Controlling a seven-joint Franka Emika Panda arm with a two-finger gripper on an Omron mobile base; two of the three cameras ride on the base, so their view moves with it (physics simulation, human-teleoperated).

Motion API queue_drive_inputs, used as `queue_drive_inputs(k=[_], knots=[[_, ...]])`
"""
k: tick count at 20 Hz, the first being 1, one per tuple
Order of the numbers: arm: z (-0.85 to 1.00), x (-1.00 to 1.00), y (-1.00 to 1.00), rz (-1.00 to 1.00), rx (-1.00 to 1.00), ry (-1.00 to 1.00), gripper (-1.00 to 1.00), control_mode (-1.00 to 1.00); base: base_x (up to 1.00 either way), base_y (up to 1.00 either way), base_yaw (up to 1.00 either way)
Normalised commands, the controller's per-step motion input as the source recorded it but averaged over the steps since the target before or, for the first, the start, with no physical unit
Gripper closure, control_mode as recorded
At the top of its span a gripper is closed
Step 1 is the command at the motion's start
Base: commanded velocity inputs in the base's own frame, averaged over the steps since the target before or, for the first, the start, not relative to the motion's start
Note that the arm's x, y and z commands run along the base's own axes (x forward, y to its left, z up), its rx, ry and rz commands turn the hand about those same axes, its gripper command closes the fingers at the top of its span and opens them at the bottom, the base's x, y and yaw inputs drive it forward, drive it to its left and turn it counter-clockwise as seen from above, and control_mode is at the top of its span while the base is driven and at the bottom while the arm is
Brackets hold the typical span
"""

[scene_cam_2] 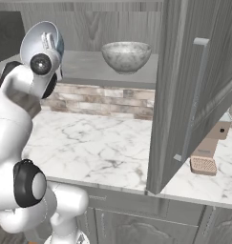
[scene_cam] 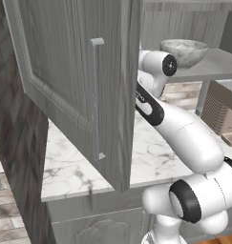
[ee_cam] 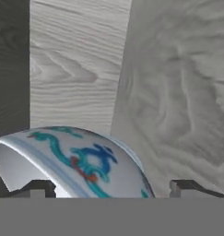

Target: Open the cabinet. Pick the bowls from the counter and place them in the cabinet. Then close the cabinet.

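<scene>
The cabinet stands open; its left door [scene_cam: 65,71] and right door [scene_cam_2: 194,86] swing out over the counter [scene_cam_2: 98,143]. The speckled stone bowl [scene_cam_2: 126,56] sits upright on the grey shelf [scene_cam_2: 89,66]. The light blue bowl [ee_cam: 85,161], white inside with a painted pattern, is tipped on its side at the shelf's left end [scene_cam_2: 38,35], just behind my wrist. My gripper [ee_cam: 112,186] is open. The bowl lies between the fingers, and the right fingertip [ee_cam: 191,188] stands apart from it. In the left base view the open door hides the hand.
The left door's bar handle [scene_cam: 94,95] hangs close to my forearm. A brown coffee machine's drip tray lies on the counter under the right door. The ribbed brown machine [scene_cam: 222,114] stands at the counter's right end. Base cabinets [scene_cam_2: 136,224] run below.
</scene>
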Motion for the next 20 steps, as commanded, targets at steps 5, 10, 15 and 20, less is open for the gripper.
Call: queue_drive_inputs(k=[5, 10, 15, 20], knots=[[-0.13, 0.94, 0.45, 0.00, 0.00, 0.21, -1.00, -1.00, 0.00, 0.00, 0.00], [0.00, 0.97, 0.48, -0.02, 0.00, 0.09, -1.00, -1.00, 0.00, 0.00, 0.00], [-0.11, 0.77, 0.27, -0.13, 0.06, 0.00, -1.00, -1.00, 0.00, 0.00, 0.00], [-0.32, 0.49, 0.01, -0.29, 0.11, -0.05, -1.00, -1.00, 0.00, 0.00, 0.00]])
